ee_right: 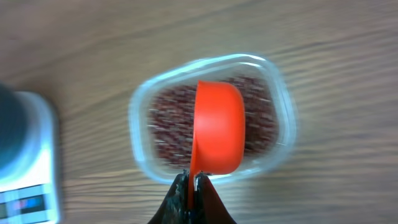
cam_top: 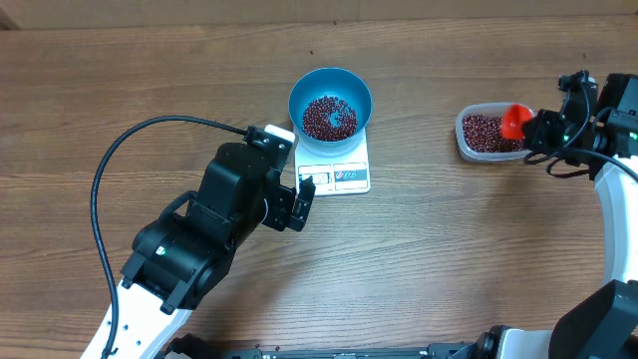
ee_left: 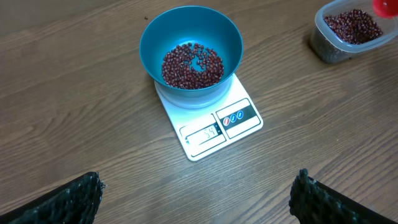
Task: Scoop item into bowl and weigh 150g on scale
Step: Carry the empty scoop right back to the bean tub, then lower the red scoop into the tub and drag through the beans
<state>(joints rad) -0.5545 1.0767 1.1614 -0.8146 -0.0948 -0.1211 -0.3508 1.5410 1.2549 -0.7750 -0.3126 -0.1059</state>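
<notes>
clear tub (cam_top: 461, 132) on wooden table (cam_top: 449, 259) | orange scoop (cam_top: 514, 121) above tub

scale (ee_left: 177, 118) digits too small for us to read, beans (ee_right: 168, 124) in the tub (ee_right: 134, 118) a blurred smear, scoop (ee_right: 217, 127) handle hidden, bowl (ee_right: 7, 130) cut off at the edge

Left arm (cam_top: 189, 244): black upper body on a white lower link, reaching in from the near table edge and angled toward the middle, with a black cable looping off its back.
Left gripper (cam_top: 301, 199): jaws spread wide, nothing between them. Its dark textured fingers (ee_left: 68, 199) sit at the lower corners of the wrist view.
Right arm (cam_top: 610, 199): white link rising along the right side, black wrist turned inward.
Right gripper (cam_top: 538, 130): jaws pinched tight on the handle of a red-orange scoop (ee_right: 217, 127).
</notes>
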